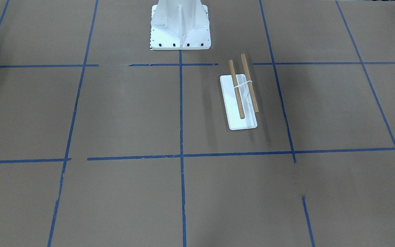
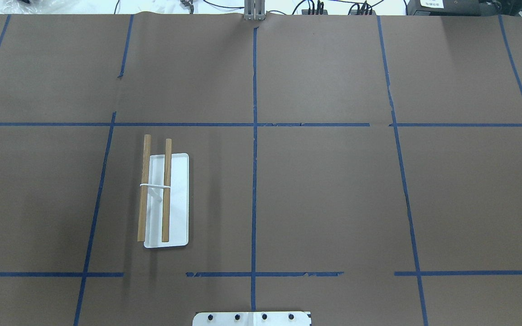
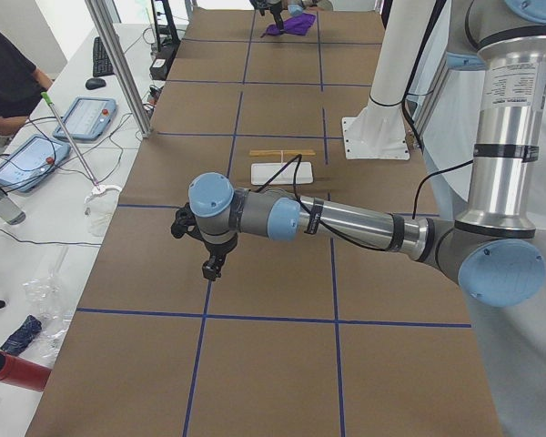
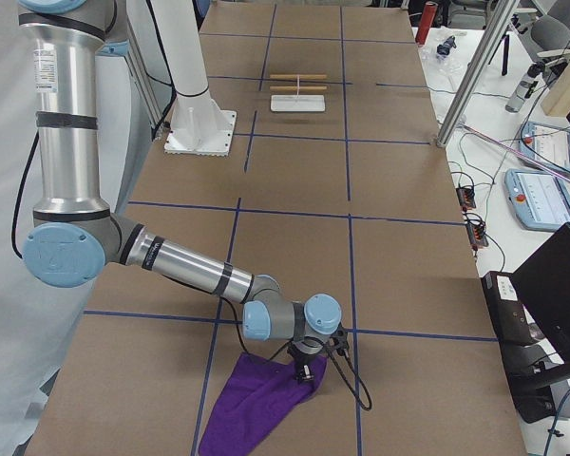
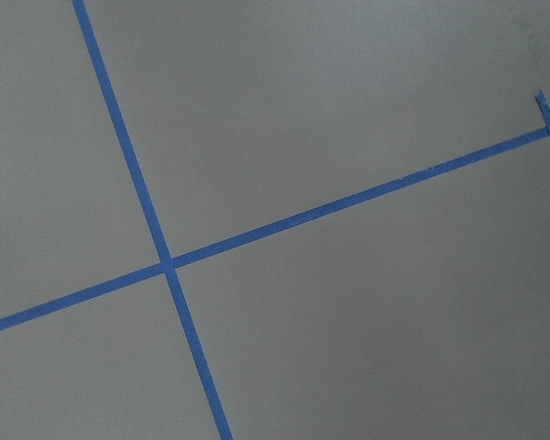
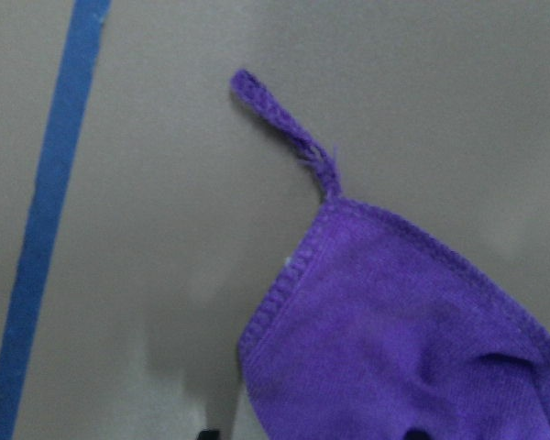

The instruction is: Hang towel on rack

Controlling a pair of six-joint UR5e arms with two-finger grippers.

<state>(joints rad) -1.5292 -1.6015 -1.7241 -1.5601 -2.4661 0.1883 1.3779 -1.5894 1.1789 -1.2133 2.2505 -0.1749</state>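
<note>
The rack (image 1: 231, 109) stands on the brown table, a white tray base with two wooden rods (image 2: 166, 190); it also shows in the side views (image 3: 282, 168) (image 4: 297, 100). The purple towel (image 4: 261, 404) lies crumpled on the table at the end on my right, far from the rack. In the right wrist view the towel (image 6: 394, 339) fills the lower right, its hanging loop (image 6: 275, 115) lying flat. My right gripper (image 4: 304, 372) is low over the towel's edge; I cannot tell its state. My left gripper (image 3: 211, 269) hangs above bare table; I cannot tell its state.
The white bolted pedestal (image 1: 180, 27) stands at the robot's side of the table. Blue tape lines (image 5: 165, 266) cross the brown surface. A metal post (image 4: 470, 85) and control tablets (image 3: 82, 118) stand past the table's edge, with a person (image 3: 5, 73) there.
</note>
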